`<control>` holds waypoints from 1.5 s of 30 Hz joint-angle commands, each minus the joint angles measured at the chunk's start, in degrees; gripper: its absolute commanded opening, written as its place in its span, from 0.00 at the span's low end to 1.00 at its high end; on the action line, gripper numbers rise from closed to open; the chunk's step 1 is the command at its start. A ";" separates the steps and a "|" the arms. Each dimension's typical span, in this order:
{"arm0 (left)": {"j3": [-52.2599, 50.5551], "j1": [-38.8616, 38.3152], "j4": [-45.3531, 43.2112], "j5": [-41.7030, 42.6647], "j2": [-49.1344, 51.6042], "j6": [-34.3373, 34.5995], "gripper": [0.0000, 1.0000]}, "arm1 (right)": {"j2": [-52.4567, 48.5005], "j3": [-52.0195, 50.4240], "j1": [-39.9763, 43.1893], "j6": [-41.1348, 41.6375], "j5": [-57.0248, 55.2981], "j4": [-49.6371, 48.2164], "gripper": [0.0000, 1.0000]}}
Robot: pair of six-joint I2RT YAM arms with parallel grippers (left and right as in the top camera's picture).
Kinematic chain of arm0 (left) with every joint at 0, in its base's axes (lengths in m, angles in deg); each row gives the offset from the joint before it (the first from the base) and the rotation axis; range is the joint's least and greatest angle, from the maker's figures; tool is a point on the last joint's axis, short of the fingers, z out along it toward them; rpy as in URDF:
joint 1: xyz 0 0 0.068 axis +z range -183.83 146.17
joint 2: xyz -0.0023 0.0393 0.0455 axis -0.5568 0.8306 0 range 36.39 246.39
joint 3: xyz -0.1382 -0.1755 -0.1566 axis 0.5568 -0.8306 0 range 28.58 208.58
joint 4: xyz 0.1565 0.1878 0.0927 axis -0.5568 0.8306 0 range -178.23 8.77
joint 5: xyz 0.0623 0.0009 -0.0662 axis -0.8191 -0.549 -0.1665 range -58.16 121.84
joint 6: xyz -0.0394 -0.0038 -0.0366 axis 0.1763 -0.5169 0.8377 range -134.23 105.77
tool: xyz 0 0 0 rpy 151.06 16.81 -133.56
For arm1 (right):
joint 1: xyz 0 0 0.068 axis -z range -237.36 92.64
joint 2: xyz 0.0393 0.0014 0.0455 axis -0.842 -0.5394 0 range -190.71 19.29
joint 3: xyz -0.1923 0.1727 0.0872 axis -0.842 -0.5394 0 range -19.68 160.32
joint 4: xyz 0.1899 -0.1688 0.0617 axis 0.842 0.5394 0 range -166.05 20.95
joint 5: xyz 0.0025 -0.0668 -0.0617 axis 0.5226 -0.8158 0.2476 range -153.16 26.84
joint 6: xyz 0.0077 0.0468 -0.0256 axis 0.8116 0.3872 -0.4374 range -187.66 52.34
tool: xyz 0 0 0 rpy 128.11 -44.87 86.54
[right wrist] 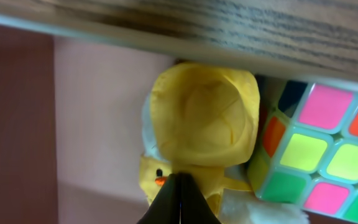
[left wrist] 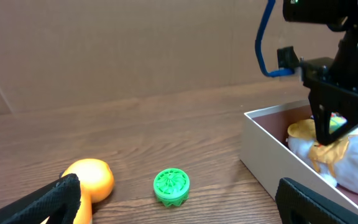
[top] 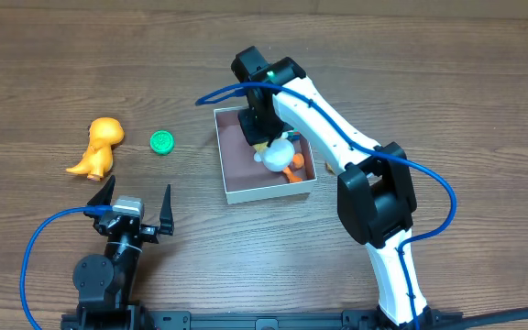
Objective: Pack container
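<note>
Far left on the wood-grain worktop (top: 44, 55): a glossy orange plastic dinosaur (top: 99, 147), apparently on its side, long axis slanting from tail at near left to rounded head farther back. Just right of it, not touching: a small green ribbed disc (top: 161, 141), lying flat. Nearer the front edge, below both: left jaws spread to their widest, holding nothing, pointing toward the gap between the two toys; probably the nearer arm for either loose piece. At the centre: the container (top: 269, 193), square, shallow, white cardboard walls, dull pinkish floor, well right of the left jaws. Inside: a soft white toy (top: 278, 154) with yellow and orange parts, beside a bright puzzle cube (right wrist: 316, 155). Right jaws down inside the container, pressed fully together over the yellow cloth; unclear whether any fabric is pinched.
</note>
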 commanded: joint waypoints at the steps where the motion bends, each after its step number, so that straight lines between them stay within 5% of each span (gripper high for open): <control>1: -0.20 0.44 -0.02 -0.17 -0.55 -0.50 1.00 | -0.17 -1.90 -0.15 -1.44 -1.81 0.63 0.04; 22: -0.20 0.42 -0.02 -0.17 -0.55 -0.50 1.00 | -0.15 -0.85 -0.15 -1.38 -8.13 9.33 0.04; 30: -0.20 0.44 -0.02 -0.17 -0.55 -0.50 1.00 | -0.15 11.10 -0.13 -1.18 -8.11 11.06 0.04; 40: -0.20 0.44 -0.02 -0.17 -0.55 -0.50 1.00 | 0.17 32.28 4.46 1.95 -12.50 26.14 0.04; 45: -0.20 0.42 -0.02 -0.17 -0.55 -0.50 1.00 | 3.80 32.61 9.73 3.45 -11.76 26.14 0.04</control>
